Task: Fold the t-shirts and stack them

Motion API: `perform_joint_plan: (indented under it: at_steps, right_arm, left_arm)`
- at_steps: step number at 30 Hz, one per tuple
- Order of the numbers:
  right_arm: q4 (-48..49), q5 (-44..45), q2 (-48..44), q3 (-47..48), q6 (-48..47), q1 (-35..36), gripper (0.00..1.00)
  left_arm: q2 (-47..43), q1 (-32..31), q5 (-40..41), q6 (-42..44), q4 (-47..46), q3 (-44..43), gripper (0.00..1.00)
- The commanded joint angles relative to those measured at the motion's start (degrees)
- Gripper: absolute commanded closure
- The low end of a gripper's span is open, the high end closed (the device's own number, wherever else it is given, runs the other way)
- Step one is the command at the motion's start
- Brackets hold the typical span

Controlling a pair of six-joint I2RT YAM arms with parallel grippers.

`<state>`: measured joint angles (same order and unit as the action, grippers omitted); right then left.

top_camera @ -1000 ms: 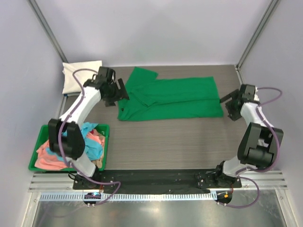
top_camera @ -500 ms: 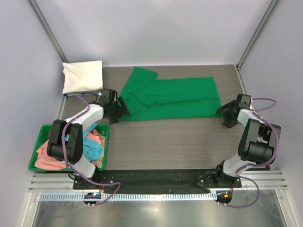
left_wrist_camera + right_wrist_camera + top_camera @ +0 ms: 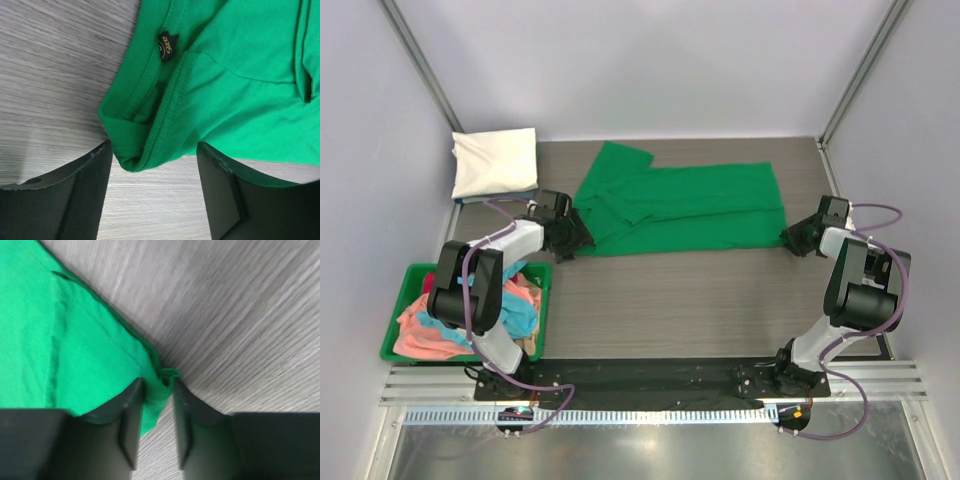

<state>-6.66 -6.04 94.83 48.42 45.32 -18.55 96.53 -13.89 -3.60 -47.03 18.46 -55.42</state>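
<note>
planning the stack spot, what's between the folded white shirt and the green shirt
Only bare wooden table lies between the white shirt and the green shirt. The top view shows this.

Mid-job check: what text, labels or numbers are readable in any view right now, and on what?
"size": printed on the small black neck tag sewn inside the collar of the green t-shirt, seen in the left wrist view.
Round mark beside that word on the tag: too small to read.
No other readable text in any view.
</note>
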Motion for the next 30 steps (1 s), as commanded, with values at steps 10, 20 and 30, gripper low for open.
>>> perform_joint_plan:
  at_steps: [10, 20, 30]
  right_arm:
    - [0.77, 0.42, 2.56, 1.23, 1.26, 0.00, 0.99]
    - [-6.61, -0.92, -6.12, 15.39, 1.35, -0.09, 0.99]
    - [-8.72, -1.42, -13.70, -5.24, -2.26, -5.17, 0.99]
  left_arm:
    - [2.62, -0.17, 7.72, -0.26, 1.84, -6.71, 1.00]
    - [-0.62, 1.15, 6.66, 4.32, 14.24, -27.73, 1.00]
    - [-14.70, 1.59, 3.95, -0.26, 7.91, 2.81, 1.00]
